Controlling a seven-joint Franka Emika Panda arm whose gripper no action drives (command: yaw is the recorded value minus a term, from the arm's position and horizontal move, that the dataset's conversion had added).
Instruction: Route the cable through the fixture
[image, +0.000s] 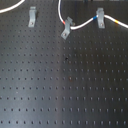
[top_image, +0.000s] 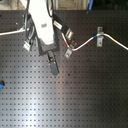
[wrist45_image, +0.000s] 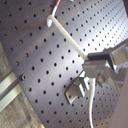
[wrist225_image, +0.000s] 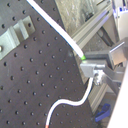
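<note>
The white cable (image: 82, 25) runs from the red-orange band (image: 66, 21) through two grey clips to its blue-and-yellow band (image: 116, 22); another stretch lies at the first exterior view's top left. The fixture (image: 32, 17), a narrow upright grey clip, stands there with no cable in it. In the second exterior view it (top_image: 26, 44) is half hidden by the arm. My gripper (top_image: 53, 68) hangs above and right of it. In both wrist views the cable (wrist45_image: 67, 37) (wrist225_image: 55, 27) runs into my gripper (wrist45_image: 97, 70) (wrist225_image: 95, 70). The gripper does not show in the first exterior view.
A slanted grey clip (image: 66, 30) (top_image: 68, 50) and a broader grey clip (image: 101, 19) (top_image: 99, 37) hold the cable. A grey clip shows in each wrist view (wrist45_image: 77, 89) (wrist225_image: 15, 34); I cannot tell which. The black perforated board (image: 65, 90) carries everything. A blue object (top_image: 1, 84) sits at the second exterior view's left edge.
</note>
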